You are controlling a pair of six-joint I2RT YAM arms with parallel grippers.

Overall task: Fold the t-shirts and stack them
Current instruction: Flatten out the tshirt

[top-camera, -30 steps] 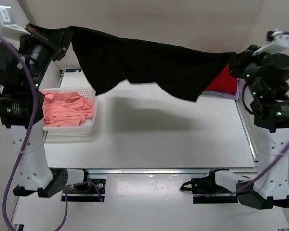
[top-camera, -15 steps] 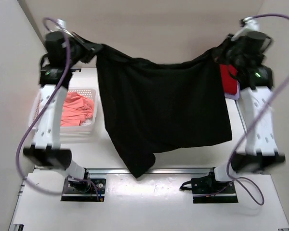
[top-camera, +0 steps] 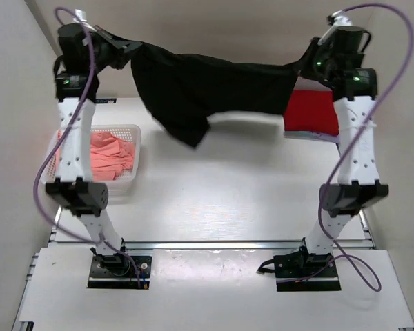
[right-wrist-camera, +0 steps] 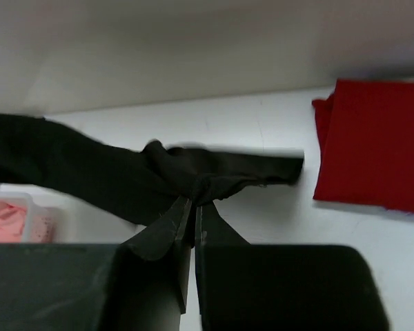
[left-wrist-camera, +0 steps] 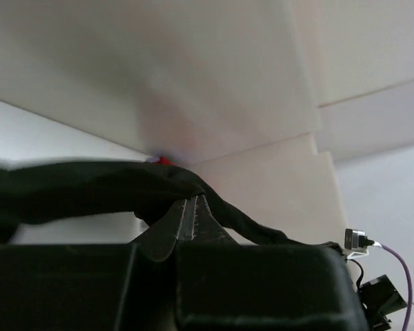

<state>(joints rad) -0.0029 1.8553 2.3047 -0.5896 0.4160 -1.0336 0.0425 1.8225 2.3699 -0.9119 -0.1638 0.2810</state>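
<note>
A black t-shirt [top-camera: 207,86] hangs in the air, stretched between my two raised arms over the far side of the table. My left gripper [top-camera: 132,48] is shut on its left end, seen in the left wrist view [left-wrist-camera: 190,198]. My right gripper [top-camera: 305,63] is shut on its right end, bunched at the fingertips in the right wrist view [right-wrist-camera: 195,198]. A folded red t-shirt [top-camera: 312,114] lies at the far right on a pale lilac one [top-camera: 317,136]; the red one shows in the right wrist view [right-wrist-camera: 376,145]. Salmon-pink t-shirts [top-camera: 107,155] fill the basket.
A white mesh basket [top-camera: 131,181] stands at the left of the white table [top-camera: 221,200]. Both arms stand tall, their bases at the near edge. A beige wall runs behind the table.
The black t-shirt, hanging long toward the near edge half a second ago, has swung back. It now hangs short between the raised grippers, and the red t-shirt shows more.
</note>
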